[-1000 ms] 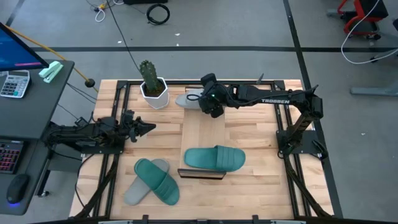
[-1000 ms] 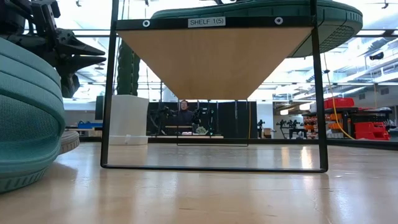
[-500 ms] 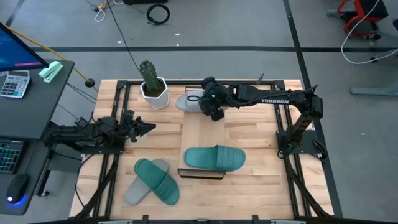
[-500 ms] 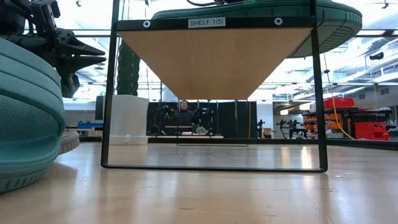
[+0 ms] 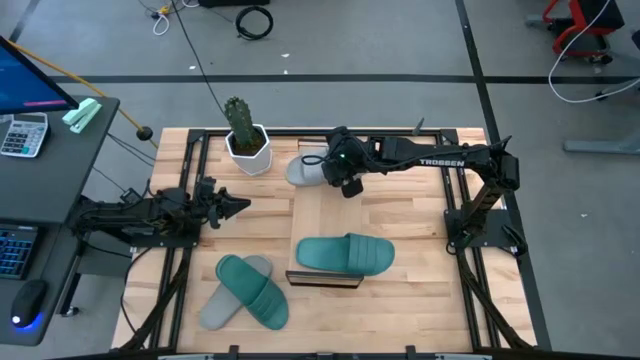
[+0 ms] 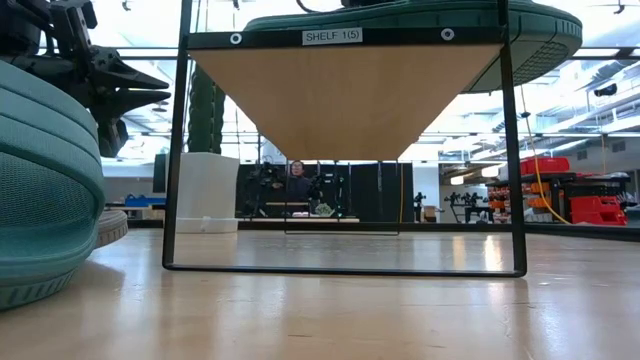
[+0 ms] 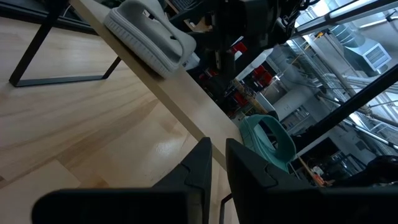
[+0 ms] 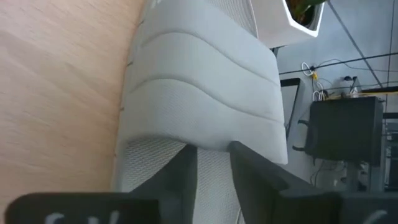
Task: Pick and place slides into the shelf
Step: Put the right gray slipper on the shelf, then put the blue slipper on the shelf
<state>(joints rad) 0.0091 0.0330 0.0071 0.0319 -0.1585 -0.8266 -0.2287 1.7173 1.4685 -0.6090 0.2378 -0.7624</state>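
A light grey slide lies at the far end of the shelf, overhanging the board's left edge, with my right gripper opening to release it. A teal slide sits across the shelf's near end and also shows on top of the shelf frame in the low view. On the table to the shelf's left, the second teal slide lies on top of the second grey slide. My left gripper waits shut above the table's left part, pointing toward the shelf. My right gripper is letting go of the grey slide at the edge of its wide strap, coming from the table's right side and slanting down. Both fingers end at that edge with the mesh footbed between them. The slide rests on the shelf's far end.
A white pot with a cactus stands just left of the grey slide at the far edge. The middle of the shelf board is bare wood. A desk with a keyboard and calculator stands off the table's left side. A person sits far behind.
My right gripper has moved a little toward the table's near edge, carrying the grey slide with it. The slide now sits slightly farther onto the shelf's far end. My left arm has kept still.
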